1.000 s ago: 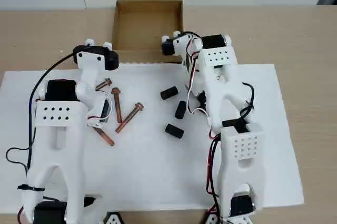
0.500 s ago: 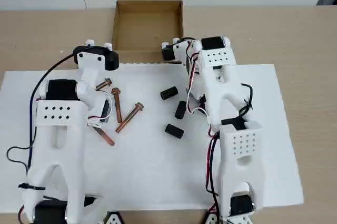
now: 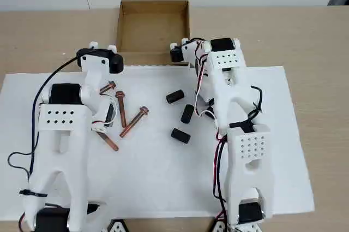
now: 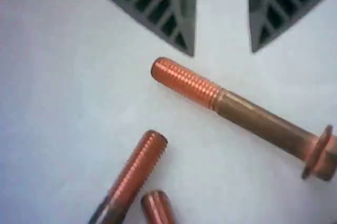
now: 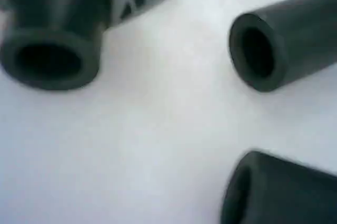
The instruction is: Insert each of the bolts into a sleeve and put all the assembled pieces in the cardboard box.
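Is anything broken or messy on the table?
Nothing looks broken. The bolts lie jumbled at different angles on the white sheet, the sleeves lie loose nearby, and the cardboard box holds none yet.

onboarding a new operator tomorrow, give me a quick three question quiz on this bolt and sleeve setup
1. True or false: in the high view, one of the bolts already sits inside a sleeve.
2. How many bolts lie on the white paper in the high view? A two, B four, C six.
3. Fill in: the left gripper hangs ___ (open or shut) over one of the bolts.
Key: 1 false, the bolts and each sleeve lie apart; 2 B; 3 open.
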